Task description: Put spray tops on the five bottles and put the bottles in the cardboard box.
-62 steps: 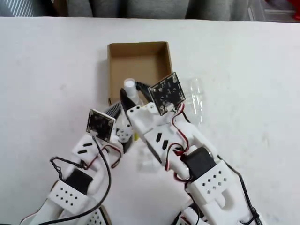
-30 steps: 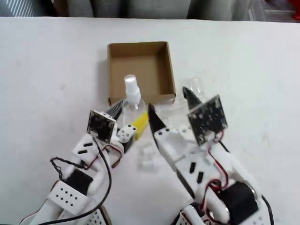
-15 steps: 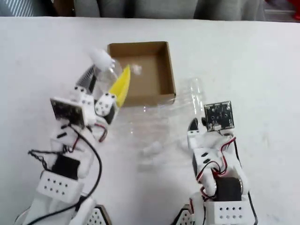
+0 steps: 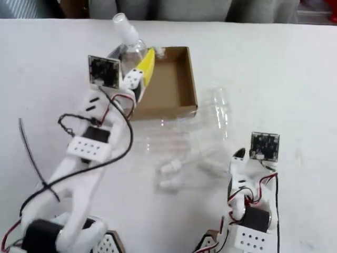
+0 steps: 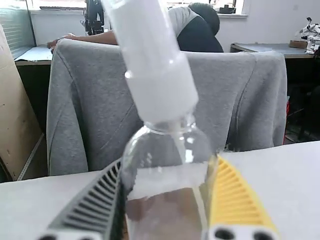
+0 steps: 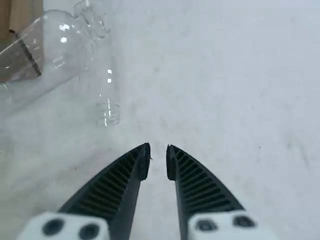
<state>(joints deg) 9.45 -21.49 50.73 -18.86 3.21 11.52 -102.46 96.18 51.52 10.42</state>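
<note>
My left gripper is shut on a clear bottle fitted with a white spray top. It holds the bottle tilted above the far left corner of the cardboard box. In the left wrist view the bottle stands between the grey and yellow fingers, its spray top above. Several bare clear bottles lie on the table right of and in front of the box. Loose white spray tops lie near them. My right gripper is nearly shut and empty, low over the table near the front.
In the right wrist view a clear bottle lies against the box corner, and another bottle's neck lies just beyond the fingertips. A chair with a grey cover stands behind the table's far edge.
The left arm has carried the capped bottle up and back, from the box's near left side to over its far left corner. The right arm pulled back toward the front edge and nearly shut its fingers.
</note>
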